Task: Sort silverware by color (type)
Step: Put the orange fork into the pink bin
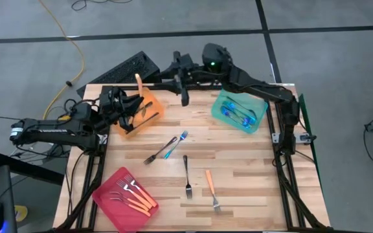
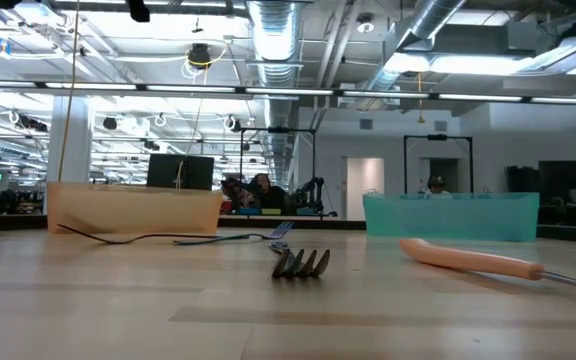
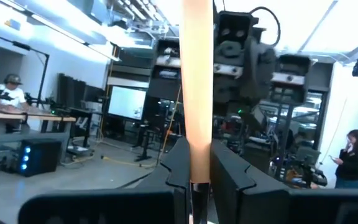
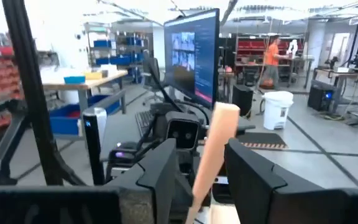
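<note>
Closest to the low camera lies a fork (image 2: 301,262) with dark tines, and beside it an orange-handled fork (image 2: 473,261), both on the wooden surface (image 1: 251,168). Two more forks, a blue-handled fork (image 1: 177,143) and a plain metal fork (image 1: 159,151), lie side by side near the middle. Several orange forks rest in the pink tray (image 1: 106,196), blue ones in the teal tray (image 1: 259,103). Over the orange tray (image 1: 157,108), the left gripper (image 3: 196,163) is closed on a peach-orange handle (image 3: 197,81) standing upright. Behind the surface's far edge, the right gripper (image 4: 199,167) has its fingers apart around the same handle (image 4: 213,146).
</note>
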`<action>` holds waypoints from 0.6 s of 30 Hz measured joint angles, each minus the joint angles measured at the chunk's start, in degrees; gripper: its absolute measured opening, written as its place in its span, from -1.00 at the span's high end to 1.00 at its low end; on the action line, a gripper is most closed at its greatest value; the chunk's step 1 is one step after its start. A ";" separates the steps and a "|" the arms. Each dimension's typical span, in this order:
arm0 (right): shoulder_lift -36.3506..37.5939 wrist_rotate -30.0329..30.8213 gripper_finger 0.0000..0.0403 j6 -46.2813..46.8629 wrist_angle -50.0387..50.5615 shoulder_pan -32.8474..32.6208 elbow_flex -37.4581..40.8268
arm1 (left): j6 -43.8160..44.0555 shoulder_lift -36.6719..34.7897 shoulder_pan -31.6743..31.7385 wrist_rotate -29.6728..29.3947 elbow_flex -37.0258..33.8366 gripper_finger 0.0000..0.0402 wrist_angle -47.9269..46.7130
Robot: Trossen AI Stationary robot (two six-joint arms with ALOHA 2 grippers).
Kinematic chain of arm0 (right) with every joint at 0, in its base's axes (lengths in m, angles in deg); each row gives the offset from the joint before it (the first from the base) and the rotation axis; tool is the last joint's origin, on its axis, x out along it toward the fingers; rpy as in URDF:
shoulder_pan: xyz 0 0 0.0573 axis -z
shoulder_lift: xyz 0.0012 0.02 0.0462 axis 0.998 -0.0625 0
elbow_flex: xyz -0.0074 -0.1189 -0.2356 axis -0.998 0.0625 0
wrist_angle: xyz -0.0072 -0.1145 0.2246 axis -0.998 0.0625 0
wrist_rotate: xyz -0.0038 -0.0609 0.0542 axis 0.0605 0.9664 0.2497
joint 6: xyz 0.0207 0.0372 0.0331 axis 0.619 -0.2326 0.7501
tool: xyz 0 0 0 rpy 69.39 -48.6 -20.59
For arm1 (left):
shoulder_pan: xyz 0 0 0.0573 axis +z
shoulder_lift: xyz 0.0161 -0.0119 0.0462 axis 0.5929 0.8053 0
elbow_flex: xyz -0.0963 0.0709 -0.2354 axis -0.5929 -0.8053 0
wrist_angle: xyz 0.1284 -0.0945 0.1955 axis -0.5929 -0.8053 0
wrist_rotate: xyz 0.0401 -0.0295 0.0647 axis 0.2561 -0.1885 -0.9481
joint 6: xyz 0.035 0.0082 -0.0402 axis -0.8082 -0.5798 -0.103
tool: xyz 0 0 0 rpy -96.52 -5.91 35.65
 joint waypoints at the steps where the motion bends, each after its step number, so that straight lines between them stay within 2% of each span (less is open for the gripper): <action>1: -0.61 -0.26 0.17 0.78 -0.23 -0.07 -0.02 | -0.02 0.00 -0.01 0.07 0.00 0.91 0.07; 11: -2.51 0.50 -0.38 1.20 -0.45 -1.23 -0.08 | -0.04 0.00 -0.01 1.50 0.00 0.91 0.02; 18: -3.72 2.36 -0.50 1.18 -2.13 -1.96 -0.17 | -0.02 0.62 -0.01 3.78 0.00 0.91 -0.09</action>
